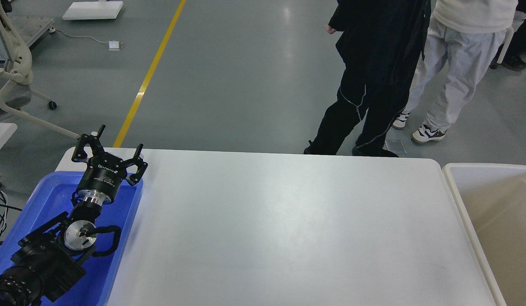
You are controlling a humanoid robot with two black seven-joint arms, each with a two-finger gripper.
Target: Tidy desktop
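Glossy white desktop point(288, 229), round-cornered; left gripper point(111, 154) spread wide, empty, above the blue plastic tray point(118, 238).

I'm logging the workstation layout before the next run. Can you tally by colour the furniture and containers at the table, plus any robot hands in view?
White: 1, the desktop
Blue: 1, the tray at the left end
Beige: 1, the bin at the right end
Black: 1, the left hand, open above the tray's far corner
Total: 4
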